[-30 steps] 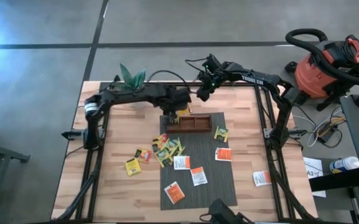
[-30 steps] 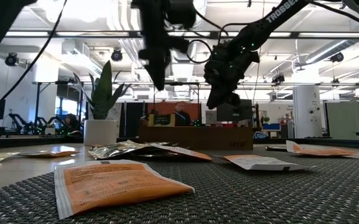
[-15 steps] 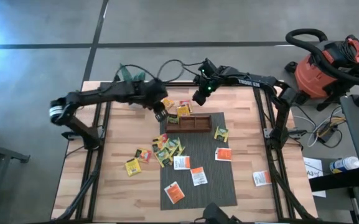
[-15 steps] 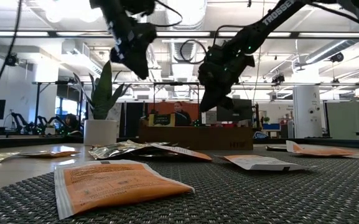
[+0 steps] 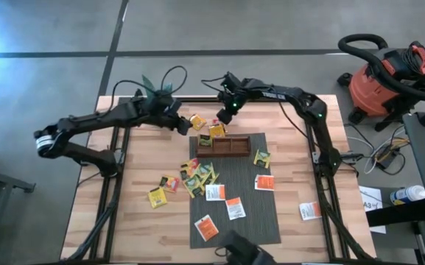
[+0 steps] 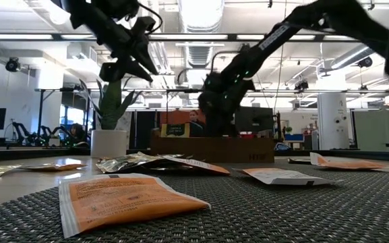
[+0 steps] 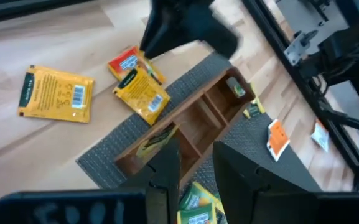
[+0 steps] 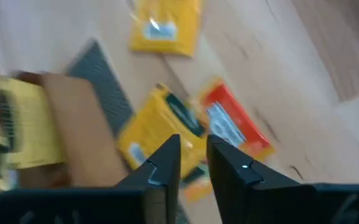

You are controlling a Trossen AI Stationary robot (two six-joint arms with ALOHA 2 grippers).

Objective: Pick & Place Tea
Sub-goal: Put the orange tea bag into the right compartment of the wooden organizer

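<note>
The long brown wooden compartment tray [image 5: 224,146] lies across the far edge of the dark grey woven mat [image 5: 234,213] on the pale wooden worktop [image 5: 138,213]. In the left wrist view its end compartment holds a yellow-green sachet [image 7: 156,138], and the opposite end compartment is empty; the middle compartments look bare.

Just beyond the tray, three flat square tea sachets [image 5: 213,129] sit on the wood (two yellow, one red and yellow). More yellow and green ones cluster at the mat's left edge [image 5: 197,175], and white-and-orange ones lie scattered over the mat [image 5: 234,207].

The right gripper [image 5: 222,118] hovers above the sachets beyond the tray, fingers a narrow gap apart, holding nothing. The left gripper [image 5: 182,124] hangs left of the tray, also narrowly parted and empty.
</note>
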